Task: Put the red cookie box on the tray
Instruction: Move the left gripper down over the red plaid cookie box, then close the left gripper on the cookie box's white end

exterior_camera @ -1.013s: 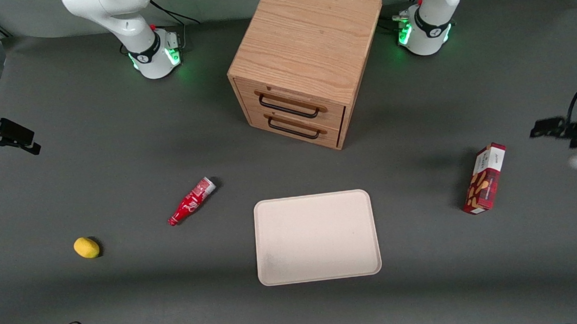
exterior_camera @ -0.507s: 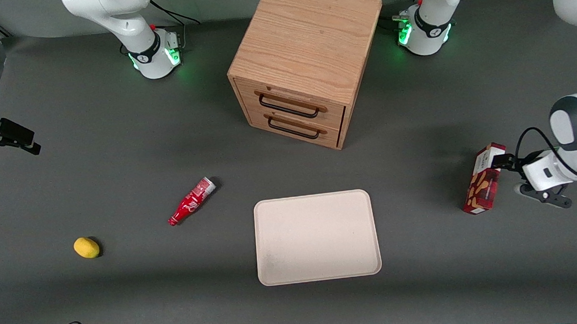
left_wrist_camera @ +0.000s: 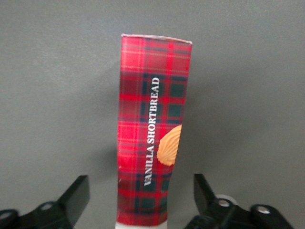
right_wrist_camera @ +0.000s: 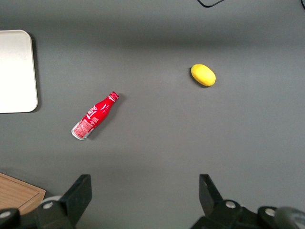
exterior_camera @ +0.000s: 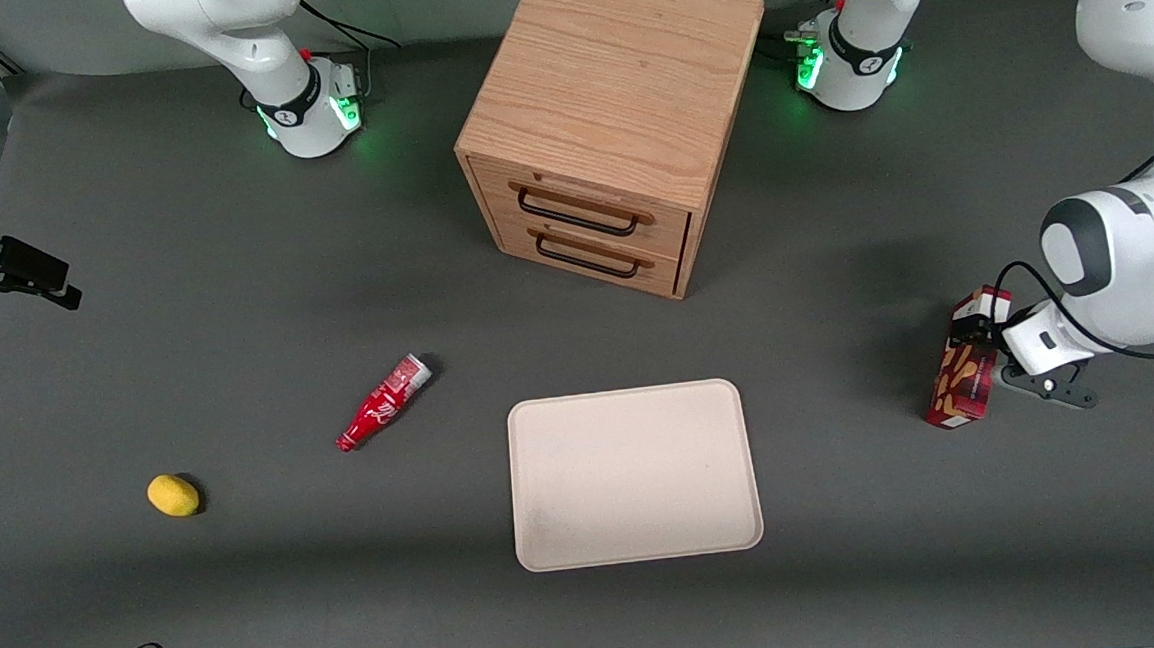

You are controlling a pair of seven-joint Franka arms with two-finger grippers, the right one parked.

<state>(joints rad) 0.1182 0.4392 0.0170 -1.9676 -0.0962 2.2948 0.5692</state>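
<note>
The red cookie box (exterior_camera: 962,386) lies on the grey table toward the working arm's end, well apart from the tray (exterior_camera: 636,476). It is a slim dark-red plaid carton with biscuit pictures. The left arm's gripper (exterior_camera: 980,334) hangs over the box's end that is farther from the front camera. In the left wrist view the box (left_wrist_camera: 152,119) runs lengthwise between the two black fingers (left_wrist_camera: 78,195), with a gap on each side. The gripper (left_wrist_camera: 141,195) is open and touches nothing. The beige tray holds nothing, and its edge also shows in the right wrist view (right_wrist_camera: 16,71).
A wooden two-drawer cabinet (exterior_camera: 615,121) stands farther from the front camera than the tray. A small red bottle (exterior_camera: 384,403) lies on its side beside the tray, toward the parked arm's end. A yellow lemon (exterior_camera: 174,495) lies farther out that way.
The left arm swung in from the table's edge and brought its open gripper down over the box's end. The box, tray, bottle and lemon have not moved.
</note>
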